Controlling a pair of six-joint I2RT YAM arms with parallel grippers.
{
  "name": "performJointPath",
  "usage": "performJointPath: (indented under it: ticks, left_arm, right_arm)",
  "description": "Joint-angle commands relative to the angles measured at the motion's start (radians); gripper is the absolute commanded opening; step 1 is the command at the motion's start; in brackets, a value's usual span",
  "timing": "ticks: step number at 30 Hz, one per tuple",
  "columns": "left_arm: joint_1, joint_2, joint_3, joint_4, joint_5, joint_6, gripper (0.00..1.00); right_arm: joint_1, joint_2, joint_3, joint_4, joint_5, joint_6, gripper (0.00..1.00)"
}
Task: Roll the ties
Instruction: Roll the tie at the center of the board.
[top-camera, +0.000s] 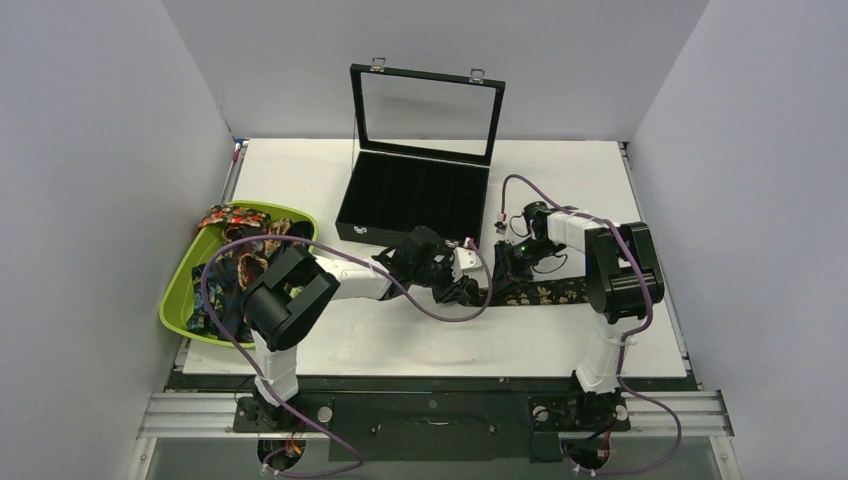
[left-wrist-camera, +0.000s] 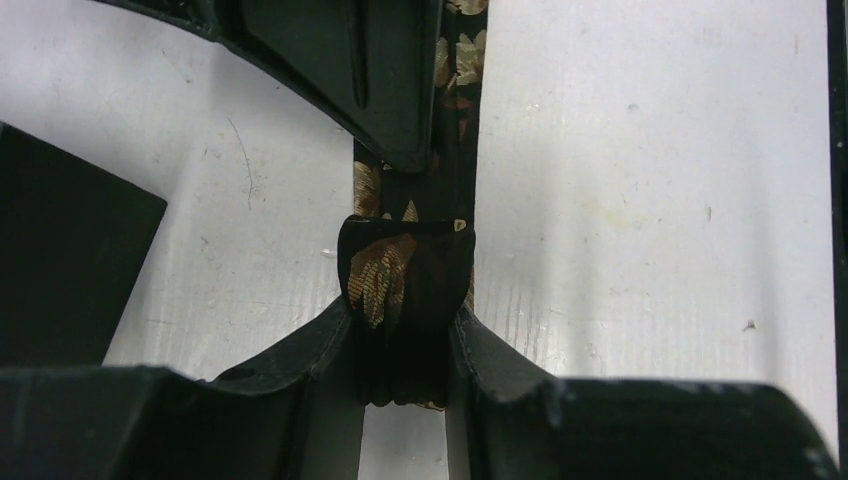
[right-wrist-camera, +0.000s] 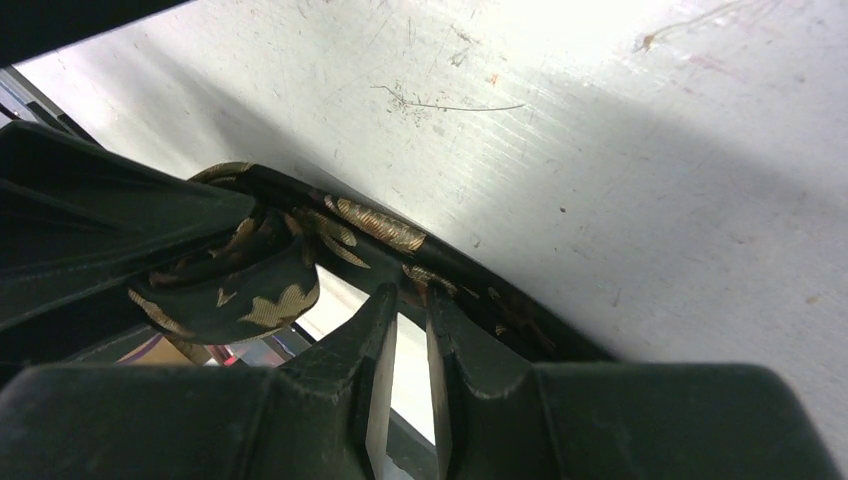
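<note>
A dark tie with tan-gold florals (top-camera: 545, 292) lies flat on the white table, running right from the middle. Its left end is wound into a small roll (left-wrist-camera: 400, 275). My left gripper (top-camera: 465, 288) is shut on that roll, one finger on each side (left-wrist-camera: 405, 335). My right gripper (top-camera: 508, 268) is just right of the roll, its jaws nearly together and pinching the flat strip's edge (right-wrist-camera: 412, 298). The roll also shows in the right wrist view (right-wrist-camera: 235, 290). More patterned ties (top-camera: 235, 262) lie heaped in a green tray.
The green tray (top-camera: 175, 295) sits at the table's left edge. A black compartment box (top-camera: 415, 195) with its glass lid (top-camera: 428, 112) raised stands at the back centre, close behind both grippers. Purple cables loop over both arms.
</note>
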Motion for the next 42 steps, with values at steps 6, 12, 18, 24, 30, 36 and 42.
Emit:
performJointPath:
  ticks: [6, 12, 18, 24, 30, 36, 42]
  left_arm:
    - [-0.033, -0.003, 0.055, -0.294, -0.050, 0.208, 0.22]
    - [-0.052, 0.085, 0.117, -0.414, -0.149, 0.187, 0.23]
    - [-0.058, 0.099, 0.117, -0.422, -0.176, 0.177, 0.24]
    - [-0.059, 0.103, 0.117, -0.420, -0.176, 0.171, 0.25]
    - [-0.060, 0.102, 0.111, -0.416, -0.174, 0.173, 0.27]
    - [-0.060, 0.099, 0.106, -0.410, -0.173, 0.169, 0.28]
    - [-0.057, 0.084, 0.092, -0.379, -0.166, 0.166, 0.41]
  right_arm:
    - [0.002, 0.018, -0.019, 0.046, 0.186, -0.032, 0.17]
    - [-0.001, -0.099, -0.024, 0.054, 0.030, -0.028, 0.35]
    - [0.016, -0.197, -0.046, 0.092, -0.121, 0.059, 0.56]
    - [0.069, -0.174, -0.061, 0.139, -0.142, 0.123, 0.57]
    - [0.098, -0.115, -0.075, 0.122, -0.130, 0.091, 0.49]
    - [0.100, -0.075, -0.079, 0.118, -0.109, 0.073, 0.29]
    - [0.089, -0.041, -0.059, 0.086, -0.013, 0.038, 0.00]
